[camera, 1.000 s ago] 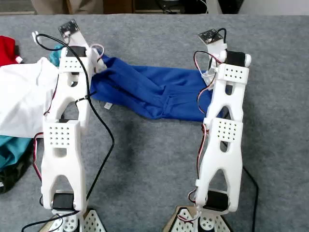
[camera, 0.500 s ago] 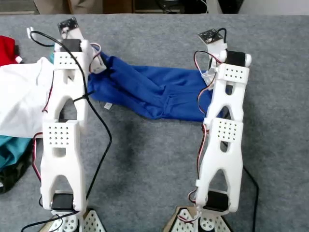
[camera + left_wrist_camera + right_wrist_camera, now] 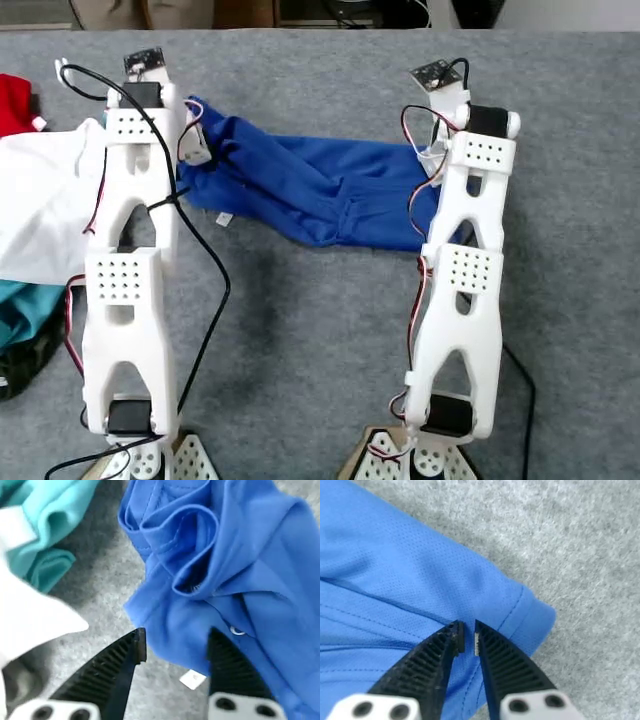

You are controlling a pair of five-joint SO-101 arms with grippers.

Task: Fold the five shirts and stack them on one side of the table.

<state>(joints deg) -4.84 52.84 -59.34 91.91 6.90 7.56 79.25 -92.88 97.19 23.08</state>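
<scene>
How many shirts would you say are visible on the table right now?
5: blue shirt mid-table; white shirt, red shirt, teal shirt and dark shirt piled at the table's left edge, overlapping; more may be hidden.

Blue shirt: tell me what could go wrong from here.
1. The open left gripper sits over bunched folds of the blue shirt; closing may catch several layers, spoiling the fold.
2. The white shirt and teal shirt lie close by; a drag could snag them.
3. The right gripper seems to pinch just by the sleeve hem; it may slip.
</scene>
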